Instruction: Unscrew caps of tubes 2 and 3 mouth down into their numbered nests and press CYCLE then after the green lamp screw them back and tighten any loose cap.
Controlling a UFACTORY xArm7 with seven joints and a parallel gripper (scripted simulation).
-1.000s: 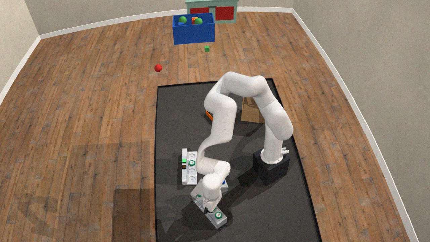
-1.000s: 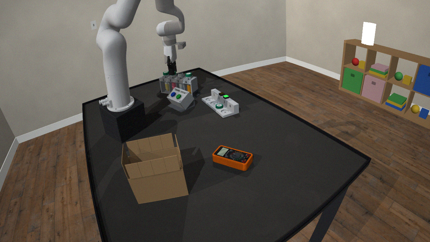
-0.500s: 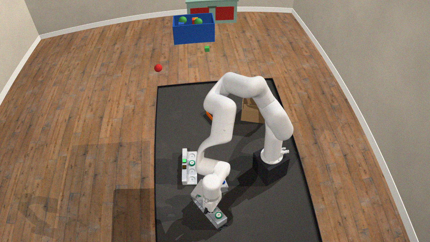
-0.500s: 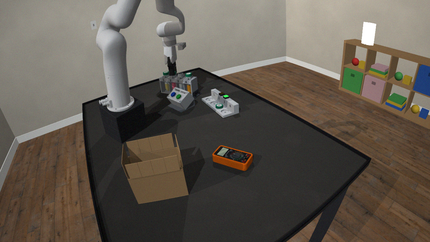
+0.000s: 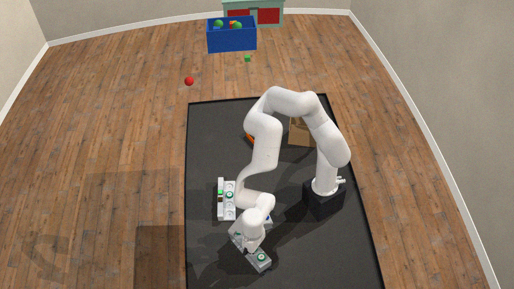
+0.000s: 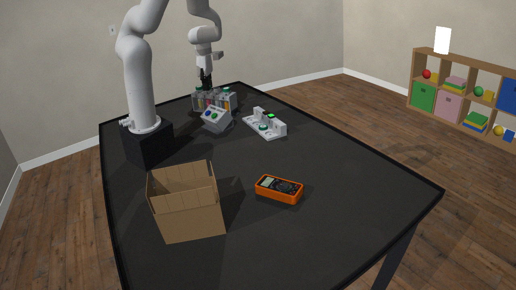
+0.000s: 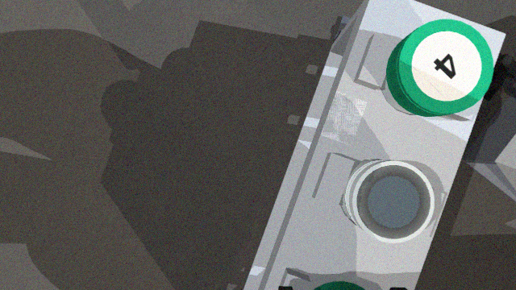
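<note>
Cap 2 (image 7: 339,286) gripped by claw (image 6: 206,83) on tube, tube 3 (image 7: 390,200) uncapped, cap 3 (image 6: 262,127) in tray nest.

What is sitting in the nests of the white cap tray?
One green-rimmed cap sits in a nest of the white cap tray, beside the lit green lamp. The other visible nests look bare. Its number is too small to read.

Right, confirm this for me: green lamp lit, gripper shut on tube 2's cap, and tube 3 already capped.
Not quite: tube 3 is uncapped. The wrist view shows its open mouth beside cap 4, and one cap lies in the cap tray. The rest holds: the green lamp is lit and the gripper is shut on tube 2's cap.
</note>
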